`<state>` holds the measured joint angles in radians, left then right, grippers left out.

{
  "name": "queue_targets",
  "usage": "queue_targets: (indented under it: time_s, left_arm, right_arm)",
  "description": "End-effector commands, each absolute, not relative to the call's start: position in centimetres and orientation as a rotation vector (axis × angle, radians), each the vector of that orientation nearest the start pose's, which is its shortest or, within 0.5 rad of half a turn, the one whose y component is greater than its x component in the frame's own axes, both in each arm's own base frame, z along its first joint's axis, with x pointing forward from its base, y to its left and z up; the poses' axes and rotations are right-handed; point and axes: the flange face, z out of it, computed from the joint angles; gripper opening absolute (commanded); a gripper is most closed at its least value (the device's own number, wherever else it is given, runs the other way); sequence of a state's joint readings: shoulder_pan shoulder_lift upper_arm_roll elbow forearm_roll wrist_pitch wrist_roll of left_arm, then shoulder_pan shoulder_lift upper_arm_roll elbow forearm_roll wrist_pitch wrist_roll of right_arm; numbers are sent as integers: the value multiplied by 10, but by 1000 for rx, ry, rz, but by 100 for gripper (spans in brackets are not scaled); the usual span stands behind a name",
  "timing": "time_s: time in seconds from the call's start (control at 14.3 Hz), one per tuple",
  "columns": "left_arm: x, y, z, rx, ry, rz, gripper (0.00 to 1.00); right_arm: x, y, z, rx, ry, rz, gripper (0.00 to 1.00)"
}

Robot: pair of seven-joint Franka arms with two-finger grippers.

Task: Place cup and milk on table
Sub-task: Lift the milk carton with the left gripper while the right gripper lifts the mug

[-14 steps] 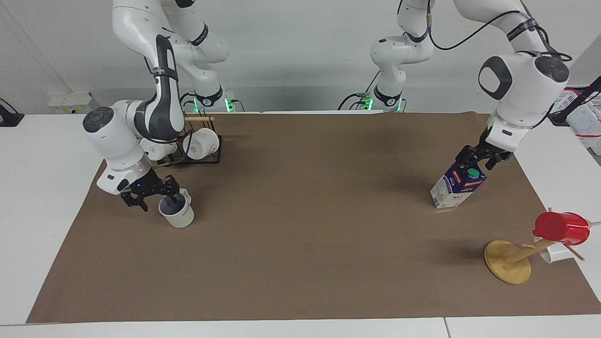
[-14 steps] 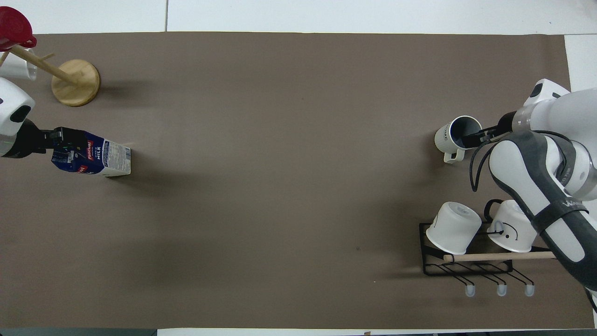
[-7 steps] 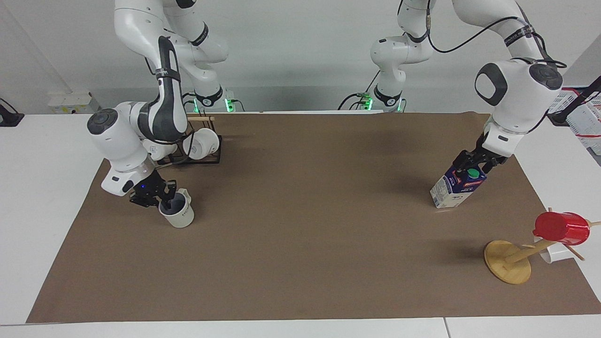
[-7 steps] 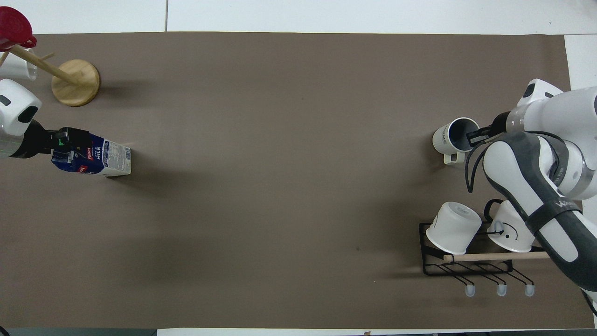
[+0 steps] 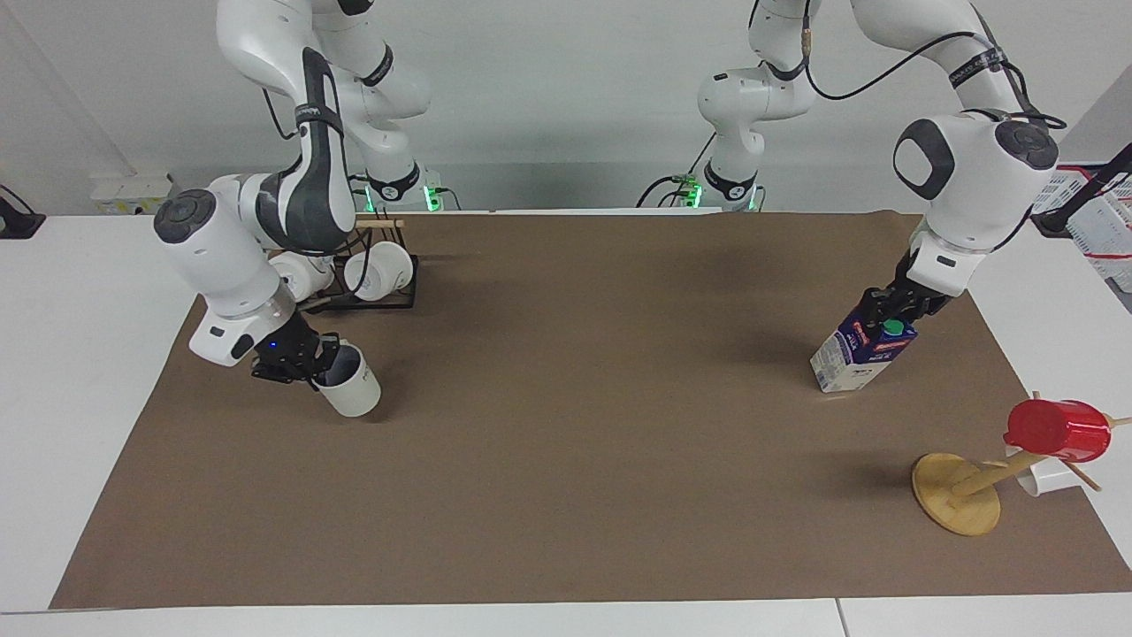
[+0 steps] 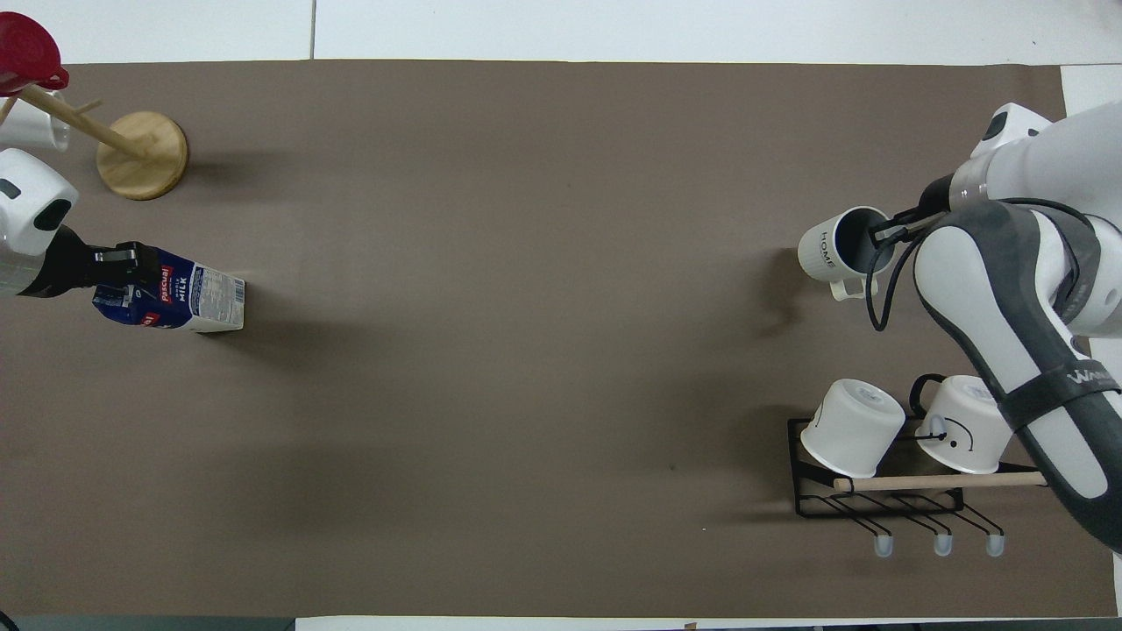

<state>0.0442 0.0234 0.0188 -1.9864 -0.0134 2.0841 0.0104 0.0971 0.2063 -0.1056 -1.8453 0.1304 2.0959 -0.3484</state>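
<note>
Grasp step: right tool (image 5: 305, 361) clamped on the tilted cup's (image 5: 349, 382) rim near the right arm's table (image 5: 88, 425) edge; left tool (image 5: 893, 311) is closing on the milk (image 5: 860, 354) top. Next, carry both centreward.

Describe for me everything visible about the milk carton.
The milk is a small gable-top carton, seemingly coated paper: dark blue upper part with a red label and a round green cap, white lower part with fine print. It stands upright on the table at the left arm's end, nearer the robots than the wooden stand. The left gripper is closing on its top.
</note>
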Motion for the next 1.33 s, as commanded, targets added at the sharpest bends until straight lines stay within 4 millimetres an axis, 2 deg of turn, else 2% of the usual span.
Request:
queue_targets:
  time_s: [0.0,0.14,0.28,0.35,0.49,0.63,0.7,0.84,0.91,0.98,1.26]
  left_arm:
    - [562,36,460,-3149,-107,-131,0]
    - [563,36,473,-3148,-106,-151,0]
    - [567,31,502,-3148,-101,-153,0]
    - [569,28,516,-3147,-90,-153,0]
    - [575,23,541,-3144,-74,-152,0]
    - [577,-3,555,-3142,-52,-147,0]
    - [579,-16,557,-3143,-101,-152,0]
    - [579,-47,553,-3116,-98,-151,0]
    - [577,-61,551,-3117,-111,-152,0]
    - [576,-77,550,-3120,-121,-155,0]
    - [561,-165,543,-3133,-192,-156,0]
  right_arm:
    - [622,55,430,-3061,-350,-69,0]
    - [616,102,428,-3067,-281,-58,0]
    - [608,145,427,-3072,-241,-69,0]
    - [602,168,426,-3070,-264,-74,0]
    - [586,215,425,-3089,-413,-82,0]
    - [581,238,426,-3078,-484,-158,0]
    - [573,258,423,-3065,-530,-176,0]
    - [562,295,402,-3069,-544,-163,0]
    - [557,310,395,-3080,-575,-188,0]
    - [556,314,389,-3098,-622,-200,0]
    - [553,318,376,-3091,-647,-238,0]
